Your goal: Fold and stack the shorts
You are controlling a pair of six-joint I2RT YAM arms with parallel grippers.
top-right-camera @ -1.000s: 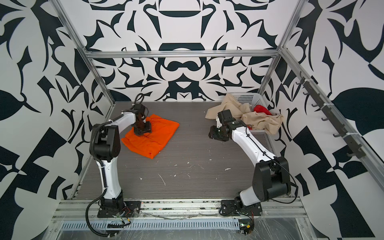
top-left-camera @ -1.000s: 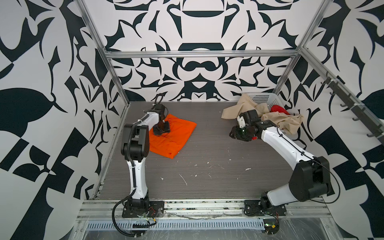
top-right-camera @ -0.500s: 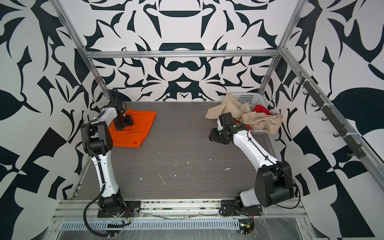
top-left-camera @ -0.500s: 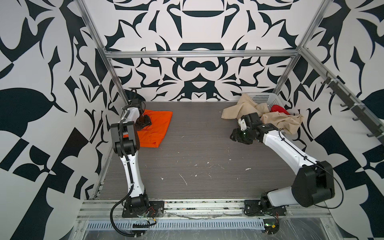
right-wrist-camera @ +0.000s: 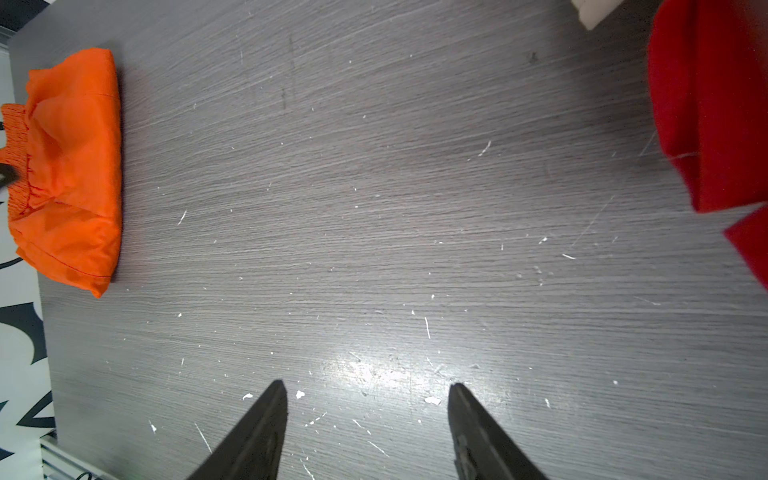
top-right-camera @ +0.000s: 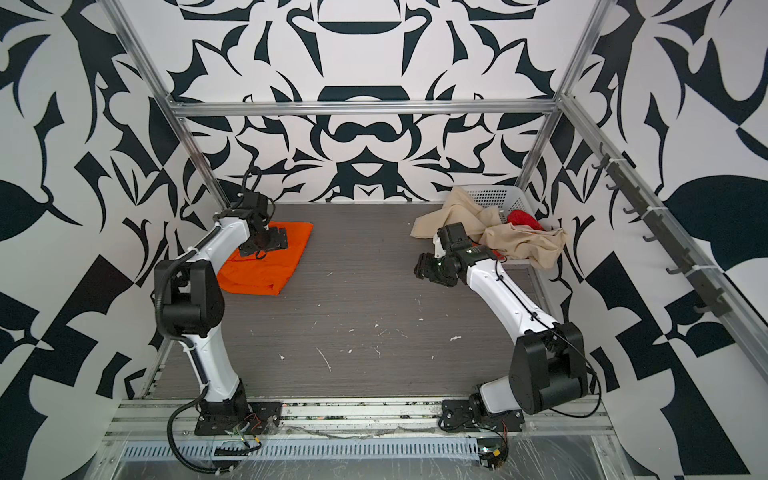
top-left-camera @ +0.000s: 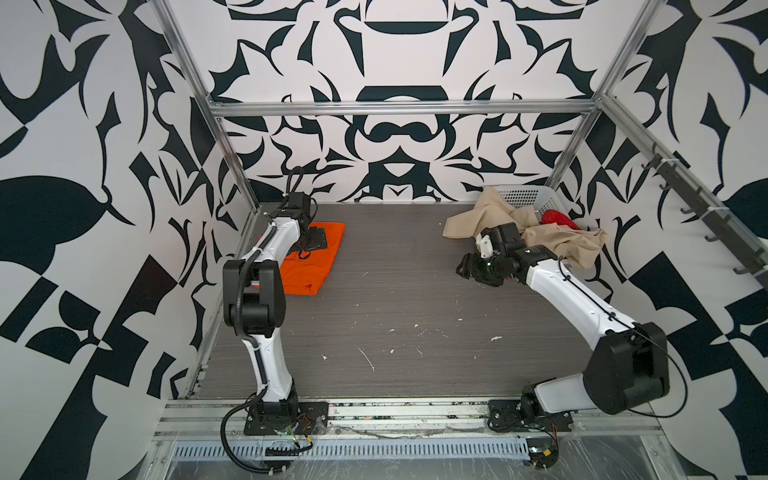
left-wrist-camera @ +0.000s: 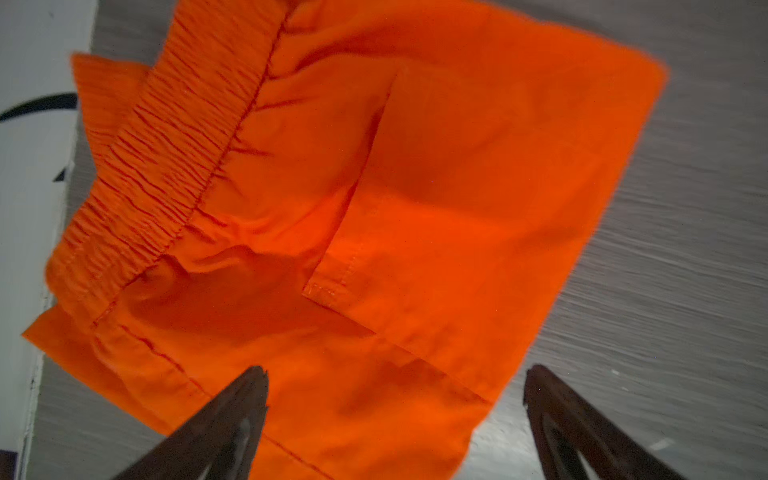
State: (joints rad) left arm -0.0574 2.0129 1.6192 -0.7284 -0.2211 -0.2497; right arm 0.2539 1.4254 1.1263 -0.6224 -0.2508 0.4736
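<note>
The orange shorts [top-left-camera: 318,266] [top-right-camera: 274,262] lie folded at the table's far left in both top views. My left gripper [top-left-camera: 311,243] [top-right-camera: 266,243] is just over their back part, open. The left wrist view shows the orange shorts [left-wrist-camera: 374,187] spread flat, and my left gripper [left-wrist-camera: 397,372] holds nothing between its wide-apart fingers. The beige shorts [top-left-camera: 561,243] [top-right-camera: 525,241] hang crumpled over the basket's front. The red shorts [top-left-camera: 557,218] [top-right-camera: 524,219] sit in the basket. My right gripper [top-left-camera: 467,266] [top-right-camera: 424,266] [right-wrist-camera: 368,386] is open over bare table, left of the beige shorts.
A white perforated basket [top-left-camera: 528,195] [top-right-camera: 498,195] stands in the back right corner. The patterned walls and metal frame close in the table. Bare grey tabletop [top-left-camera: 395,311] lies between the arms. In the right wrist view, red cloth [right-wrist-camera: 715,104] fills one edge and the orange shorts [right-wrist-camera: 70,174] the opposite edge.
My left gripper slid the orange shorts leftward toward the wall, then opened wide and let go. My right gripper opened a little wider and barely moved.
</note>
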